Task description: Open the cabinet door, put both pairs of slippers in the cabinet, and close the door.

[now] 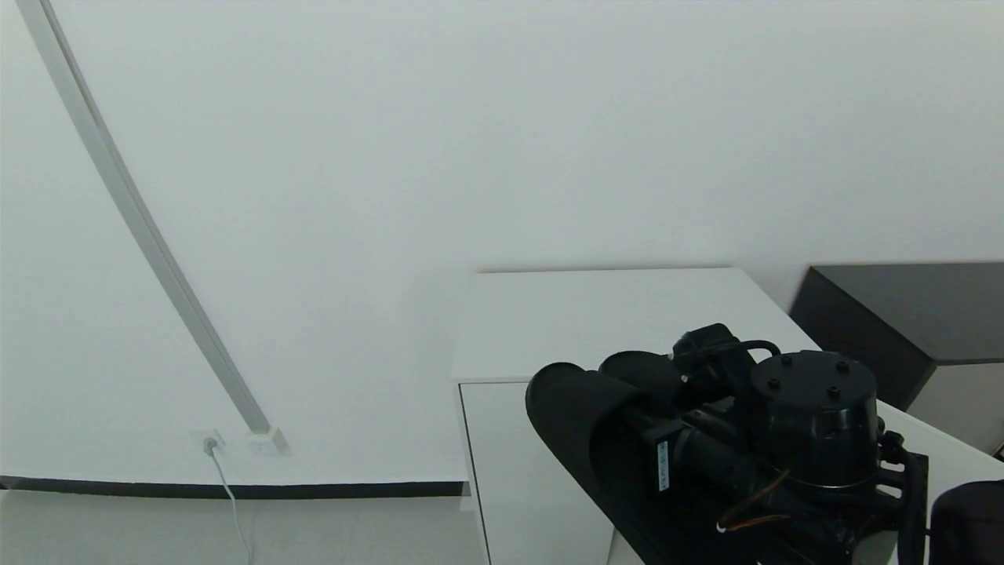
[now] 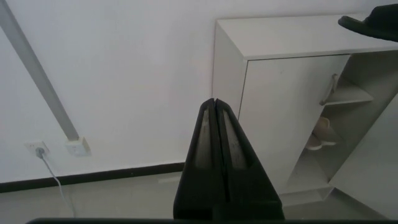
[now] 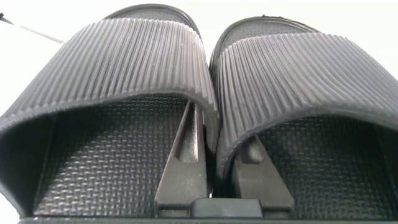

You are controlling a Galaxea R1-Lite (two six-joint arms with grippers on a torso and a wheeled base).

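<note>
Black slippers (image 3: 143, 68): a pair held side by side, up in the air above the front edge of the cabinet (image 1: 596, 314), toes pointing off to the robot's left
Right hand (image 3: 219, 134): clenched on the black slippers; one finger runs under each strap, and the two inner side walls are pinched together between them
Left hand (image 2: 214, 106): closed on nothing, fingers pressed flat together; it is held level, about as high as the right hand, well apart from the cabinet, facing its front
How they should handle: I'd call them light, soft foam or rubber; ribbed straps and textured footbeds, so they're not slippery; nothing breakable; expect the free ends to flex and droop rather than stay rigid
Where to hold: that inner-wall pinch looks right to me; it keeps both slippers as one bundle; a grip on a single strap would likely let the other one drop
Head view gives: the slippers' place over the cabinet top and the arm behind them; nothing of the grip itself, nor of the cabinet's inside
Right wrist view gives: the grip up close, fingers tucked under the straps
Left wrist view gives: the cabinet from the front; a closed door with its handle (image 2: 329, 90), and beside it an open bay; a pale pair of slippers (image 2: 323, 134) sits on a shelf (image 2: 351, 94) lower down inside
</note>
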